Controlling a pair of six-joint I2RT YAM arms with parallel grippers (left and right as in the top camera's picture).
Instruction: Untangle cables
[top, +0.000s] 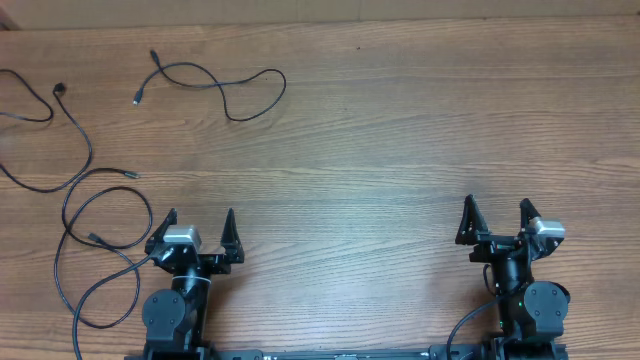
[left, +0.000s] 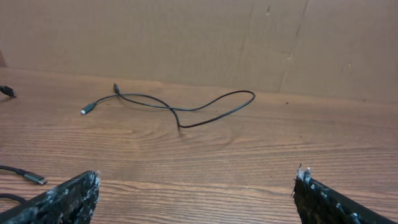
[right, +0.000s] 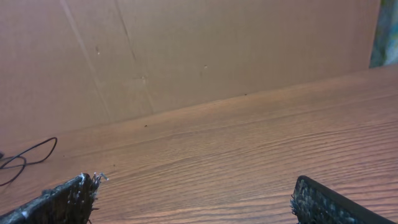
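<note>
1. The cables are thin black cords, prob. light, limp, a bit slick. The short cable (top: 236, 119) lies alone, at the back, left of centre; the longer strands (top: 66, 215) loop at the left edge, partly out of view.
2. Best hold: mid-strand or just behind a plug. Loops may snag.
3. Left tool (top: 200, 215) & right tool (top: 496, 205): both wide, empty.
4. Table (top: 380, 150): bare wood centre/right for spreading. Cardboard wall (left: 186, 37) at the back.
</note>
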